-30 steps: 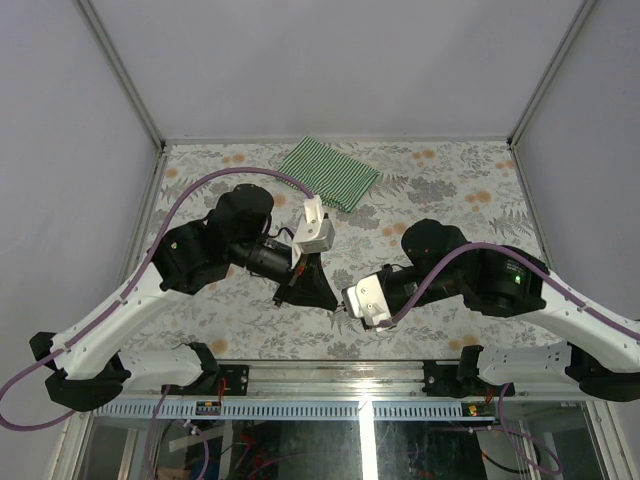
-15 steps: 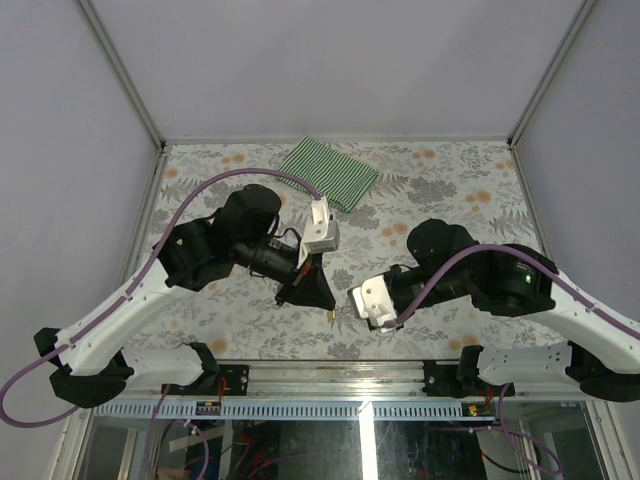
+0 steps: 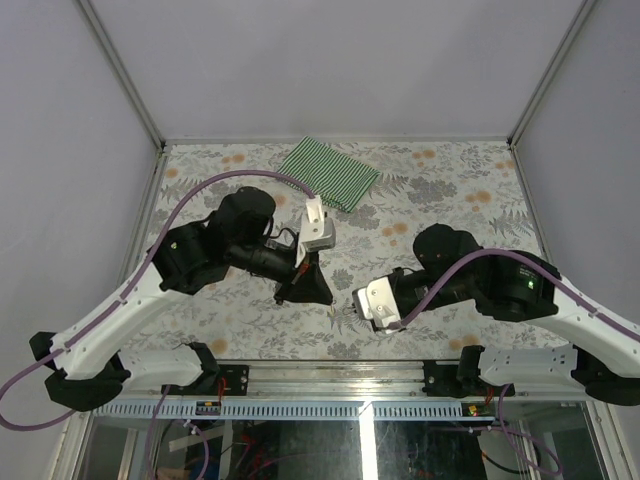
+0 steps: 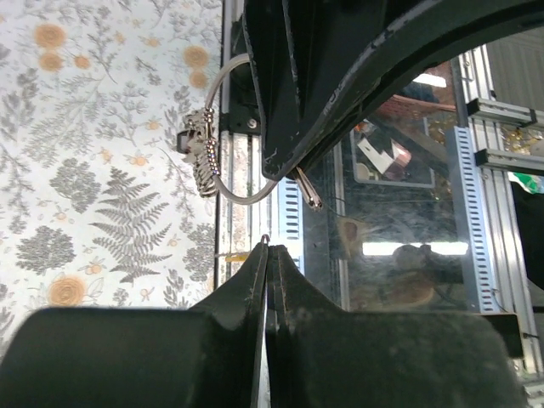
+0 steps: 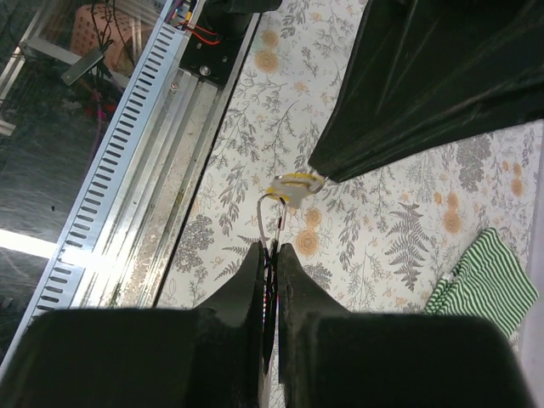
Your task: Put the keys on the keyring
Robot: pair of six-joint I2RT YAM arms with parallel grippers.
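Keyring (image 4: 204, 161) pinched in right hand (image 5: 270, 249), left hand (image 4: 266, 255) shut

The table (image 3: 455, 190) is covered in a grey fern print dotted with orange blossoms. A green-and-white striped cloth (image 3: 330, 172) lies flat on it, beyond the left pincer (image 3: 326, 298) toward the far edge, well apart from it and slightly skewed.

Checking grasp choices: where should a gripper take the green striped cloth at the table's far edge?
Take the striped cloth by its near corner, probably, coming down from above on the arms' side. It lies flat on the table, turned so that corner points toward the arms; the flat middle gives fingers nothing to close on.
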